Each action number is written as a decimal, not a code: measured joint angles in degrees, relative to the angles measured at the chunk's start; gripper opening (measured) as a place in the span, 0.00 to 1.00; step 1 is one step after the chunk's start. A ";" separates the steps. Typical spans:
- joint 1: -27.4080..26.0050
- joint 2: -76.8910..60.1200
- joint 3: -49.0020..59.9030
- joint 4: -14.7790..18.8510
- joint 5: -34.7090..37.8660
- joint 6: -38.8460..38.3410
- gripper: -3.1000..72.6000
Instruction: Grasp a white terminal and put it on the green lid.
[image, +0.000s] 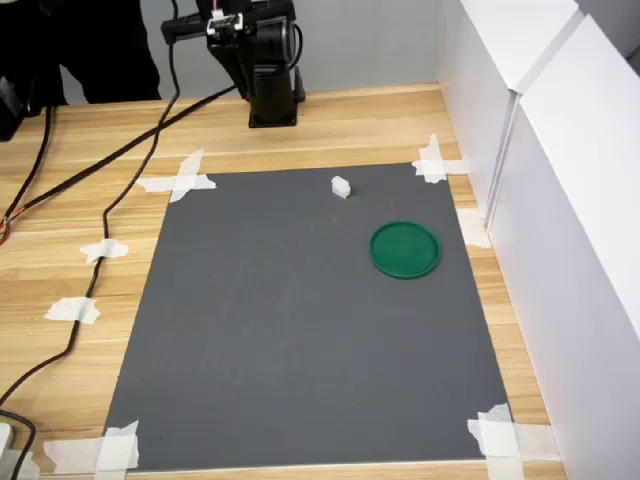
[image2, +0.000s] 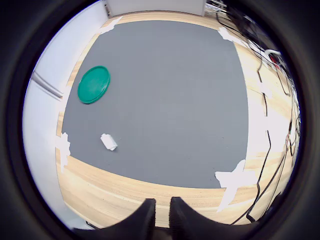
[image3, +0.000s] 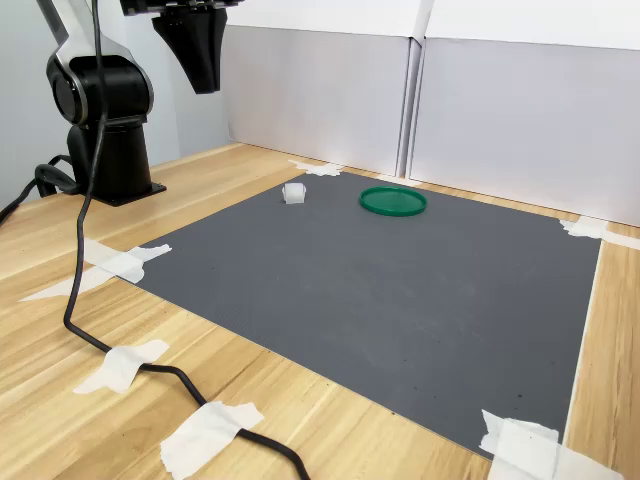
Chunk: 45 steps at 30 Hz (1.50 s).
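Gripper (image2: 160, 212) raised above wooden table, jaws nearly closed, holding nothing. White terminal (image: 341, 186) on grey mat, near green lid (image: 405, 249), not touching.

A dark grey mat (image: 290, 330) lies taped at its corners with white tape pieces (image: 180, 180) on a wooden table (image: 70, 200), black cables (image: 100, 215) alongside, white panels (image: 560, 200) bordering.

You have bare grey mat (image: 290, 330) all around white terminal (image: 341, 186); green lid (image: 405, 249) near it, apart; white wall panels (image: 560, 200) hem first exterior view's right.
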 joint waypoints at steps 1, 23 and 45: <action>1.22 0.41 0.00 0.21 0.07 -0.17 0.32; 21.95 17.54 -0.07 1.96 -9.58 11.18 0.88; 24.50 32.26 -0.13 2.28 -17.15 12.95 0.88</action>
